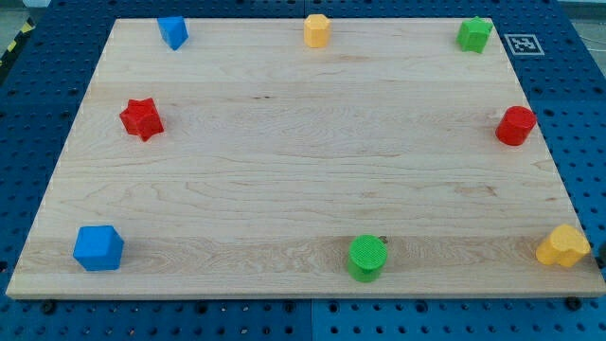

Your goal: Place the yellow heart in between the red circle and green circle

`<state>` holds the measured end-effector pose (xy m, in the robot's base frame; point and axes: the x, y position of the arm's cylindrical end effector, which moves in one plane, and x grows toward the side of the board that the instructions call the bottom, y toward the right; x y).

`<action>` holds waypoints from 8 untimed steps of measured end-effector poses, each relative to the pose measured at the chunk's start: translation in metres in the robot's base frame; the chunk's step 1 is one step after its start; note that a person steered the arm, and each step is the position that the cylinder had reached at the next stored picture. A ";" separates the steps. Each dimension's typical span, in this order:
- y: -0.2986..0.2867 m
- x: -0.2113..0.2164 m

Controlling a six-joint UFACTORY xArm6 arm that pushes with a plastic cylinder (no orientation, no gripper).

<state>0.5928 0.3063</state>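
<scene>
**Yellow heart parked at bottom-right corner, tip barely in frame**

Wooden board [284, 142], eight blocks, all near the edges. Sweeping from the view's left:

- blue cube [98, 248] at bottom-left corner
- red star [142, 118] at left edge, mid-height
- blue block [172, 31] top-left, shape unclear, looks wedge-like
- yellow block [317, 30] top centre, roughly hexagonal
- green circle [367, 258] bottom edge, right of centre
- green block [474, 34] top-right, star-ish
- red circle [516, 125] right edge, mid-height
- yellow heart [562, 246] bottom-right corner, just inside the board edge

My tip [600, 254]: only a dark sliver shows at the frame's right edge, just beside the heart on its right. Probably the rod; cannot tell if it touches. No jaws on this rig, nothing is held, it only pushes.

Handling, my read: heart is small, rigid, light plastic on smooth wood. Should slide easily and rotate if pushed off-centre. Lobed outline means a contact on one lobe will spin it. Best contact is the middle of its right/lower-right side, force line through the centre.

Target gap lies up-left of the heart, on the line between the two circles, well clear of both. Push should go left and slightly up. Risk: heart sits near the board edge, so a glancing hit could send it off.
</scene>
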 end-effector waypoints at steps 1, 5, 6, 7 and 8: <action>-0.053 -0.002; -0.079 0.014; -0.097 0.009; -0.097 0.007; -0.097 -0.001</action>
<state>0.5919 0.2098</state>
